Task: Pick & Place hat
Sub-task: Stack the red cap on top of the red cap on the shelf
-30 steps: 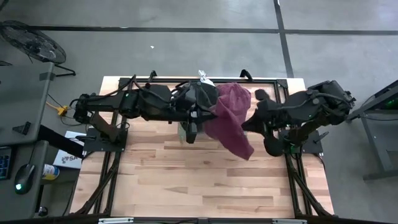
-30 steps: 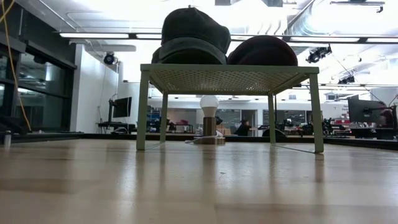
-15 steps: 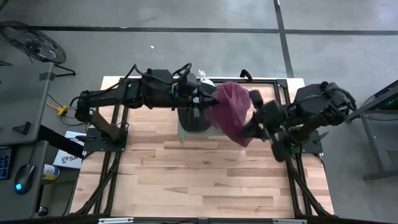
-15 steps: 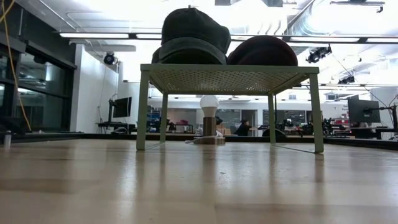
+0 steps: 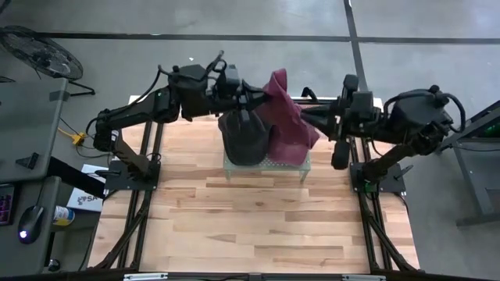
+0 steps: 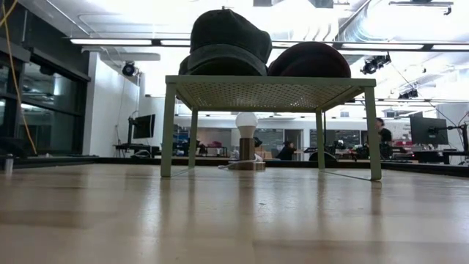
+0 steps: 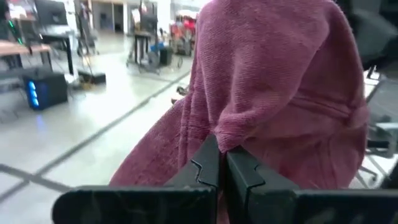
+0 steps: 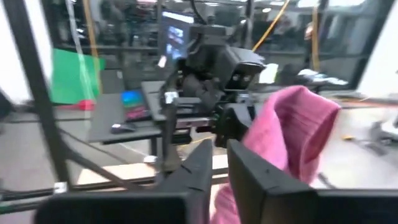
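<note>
My left gripper (image 5: 262,97) reaches level over the far side of the pale green mesh rack (image 5: 266,162) and is shut on a maroon hat (image 5: 285,117). The hat hangs from it in the air above the rack's right half. A dark hat (image 5: 244,136) sits on the rack's left half. In the low view a maroon mound (image 6: 311,59) rests on the rack top (image 6: 267,82) beside the dark hat (image 6: 227,37). My right gripper (image 5: 306,119) points level toward the maroon hat's right side, with a narrow empty gap between its fingers (image 8: 249,168). My left gripper pinches a bunched fold of the maroon hat (image 7: 227,140) between its two shut fingers (image 7: 208,168), coming level from the table's left. The cloth rises above the fingertips and hangs down past them, slack. My right gripper has the hat's cloth (image 8: 280,137) lying beside the outer side of one finger; whether they touch, I cannot tell.
Bare wooden tabletop (image 5: 258,218) stretches in front of the rack toward the near edge. The arms' black frames run along the table's left side (image 5: 129,172) and right side (image 5: 375,179). A table lamp (image 6: 245,136) and people stand in the room behind.
My left gripper has swung toward the table's far edge, carrying the hat's held end with it. My right gripper has risen and turned level by the hat's right side. The hat, which hung long toward the near side, now hangs gathered above the rack's right half.
</note>
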`<control>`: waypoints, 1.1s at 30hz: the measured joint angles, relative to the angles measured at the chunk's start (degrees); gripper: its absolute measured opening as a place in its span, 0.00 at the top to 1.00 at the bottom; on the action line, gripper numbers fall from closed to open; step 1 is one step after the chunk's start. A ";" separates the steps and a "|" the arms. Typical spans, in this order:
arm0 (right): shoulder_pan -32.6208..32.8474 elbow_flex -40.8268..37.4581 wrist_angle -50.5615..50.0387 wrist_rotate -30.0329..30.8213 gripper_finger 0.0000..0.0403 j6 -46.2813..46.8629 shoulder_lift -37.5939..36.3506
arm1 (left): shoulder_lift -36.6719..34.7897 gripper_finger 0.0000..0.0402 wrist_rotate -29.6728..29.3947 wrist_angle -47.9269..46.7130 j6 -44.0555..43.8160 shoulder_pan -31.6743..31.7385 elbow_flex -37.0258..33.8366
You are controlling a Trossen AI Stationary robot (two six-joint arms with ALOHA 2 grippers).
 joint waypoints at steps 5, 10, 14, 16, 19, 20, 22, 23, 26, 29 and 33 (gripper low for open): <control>0.04 0.00 1.44 4.13 0.72 -6.00 0.28 | 0.00 1.00 -0.21 4.54 1.82 2.00 0.00; 0.04 0.00 2.91 7.52 0.52 -10.74 0.29 | 0.00 1.00 -5.89 8.73 2.81 4.42 0.00; 0.07 0.00 2.10 11.97 0.41 -12.55 0.28 | 0.00 1.00 -8.45 12.43 2.94 6.62 0.00; 0.07 -0.02 -0.21 15.15 0.38 -12.59 0.28 | 0.00 1.00 -8.11 14.26 2.87 7.43 0.00; 0.07 -0.04 -1.88 20.00 0.37 -12.11 0.31 | 0.00 1.00 -7.82 16.57 2.76 8.16 0.03; 0.07 -0.04 -1.98 21.01 0.37 -12.10 0.31 | 0.02 1.00 -7.76 17.03 2.74 8.52 0.40; 0.07 -0.04 -2.96 22.77 0.37 -11.66 0.32 | 0.08 1.00 -6.51 17.98 2.71 9.41 1.82; 0.00 -0.04 -4.15 23.63 0.37 -10.70 0.45 | 0.09 1.00 -5.52 18.57 2.69 9.83 2.68; -0.94 -0.04 -8.88 25.85 0.37 -6.07 0.59 | -0.09 1.00 -4.52 19.24 2.73 10.40 5.21; -2.45 -0.09 -12.25 25.46 0.37 0.11 0.67 | -0.03 1.00 -3.64 18.78 3.04 10.34 7.31; -5.48 -0.08 -11.73 23.64 0.37 1.01 1.29 | 0.05 1.00 0.61 18.83 2.68 10.16 9.71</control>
